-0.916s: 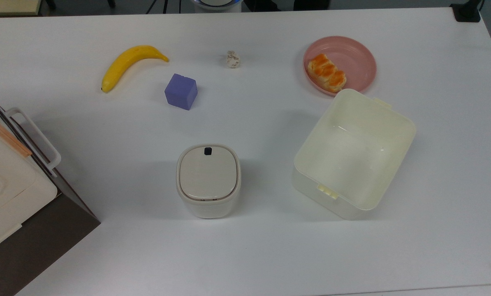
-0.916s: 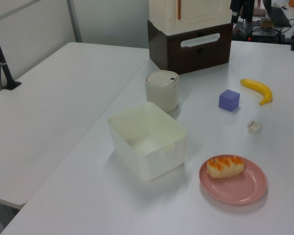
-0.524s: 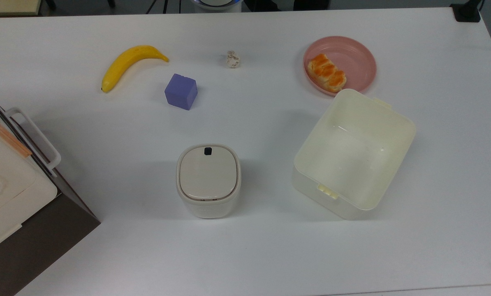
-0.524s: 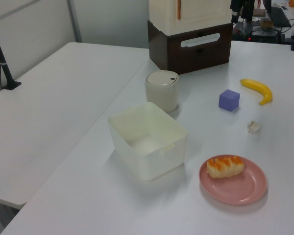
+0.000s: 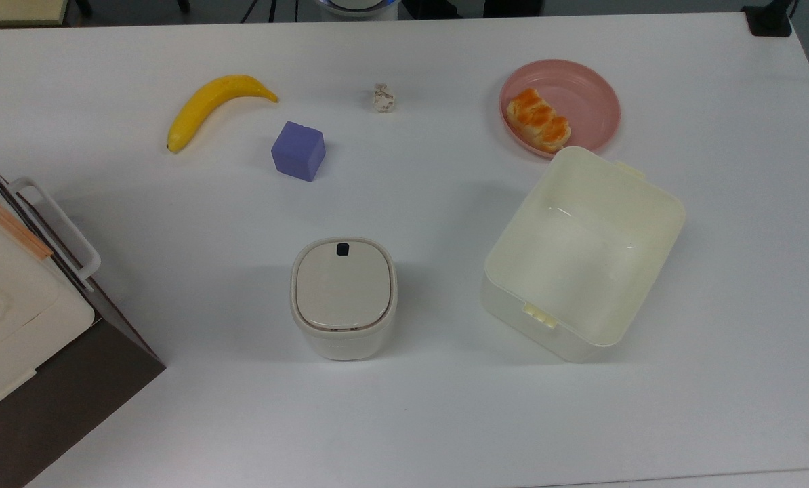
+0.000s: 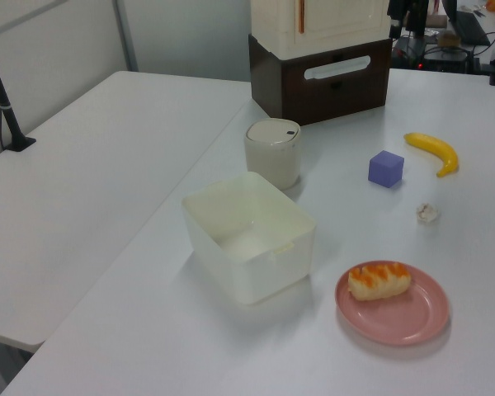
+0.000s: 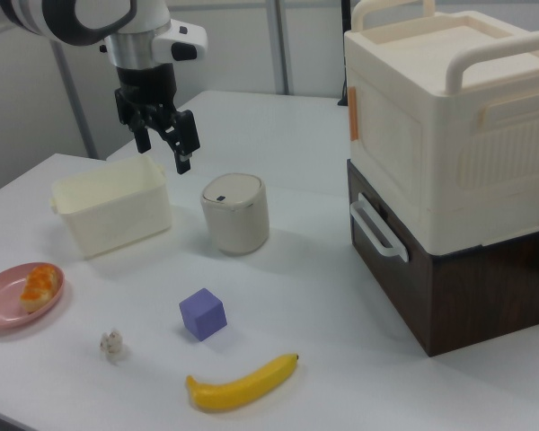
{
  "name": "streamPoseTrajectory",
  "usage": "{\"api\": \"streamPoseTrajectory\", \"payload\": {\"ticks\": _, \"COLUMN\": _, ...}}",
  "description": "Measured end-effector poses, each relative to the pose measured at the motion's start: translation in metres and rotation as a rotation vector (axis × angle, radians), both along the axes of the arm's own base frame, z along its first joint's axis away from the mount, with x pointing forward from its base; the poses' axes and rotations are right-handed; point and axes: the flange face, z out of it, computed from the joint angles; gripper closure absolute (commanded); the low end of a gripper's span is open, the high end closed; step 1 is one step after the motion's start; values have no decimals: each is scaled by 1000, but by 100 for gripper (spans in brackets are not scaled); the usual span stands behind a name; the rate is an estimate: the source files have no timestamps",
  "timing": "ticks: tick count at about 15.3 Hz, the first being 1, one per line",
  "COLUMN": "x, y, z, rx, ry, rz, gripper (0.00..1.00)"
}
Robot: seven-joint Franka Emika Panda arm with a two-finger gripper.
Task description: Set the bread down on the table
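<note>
Here, the large flat white table (image 5: 404, 420) spreads smooth and matte under me, with a grey partition wall behind it in the right view. My black two-finger pincer (image 7: 162, 148) hangs above the bench in the right view, fingers spread apart, pinching nothing, well to the side of the cream plastic rectangular bin (image 7: 112, 214). Bare tabletop runs wide along the top view's bottom edge and right edge. The stacked cream-and-brown drawer cabinet (image 7: 449, 180) fills the corner at the top view's lower left. The small oblong bread (image 5: 538, 120) has pale cream sides and a glossy orange-brown segmented top; it lies on the round pink plate (image 5: 587, 95), toward that plate's left rim in the top view, near the bench's far edge and just beside the bin's corner.
</note>
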Motion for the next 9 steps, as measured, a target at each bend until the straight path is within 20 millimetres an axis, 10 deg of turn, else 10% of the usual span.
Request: {"api": "streamPoseTrajectory", "payload": {"ticks": 9, "x": 1, "y": 2, "z": -1, "rx": -2, "ry": 0, "rz": 22, "gripper": 0}}
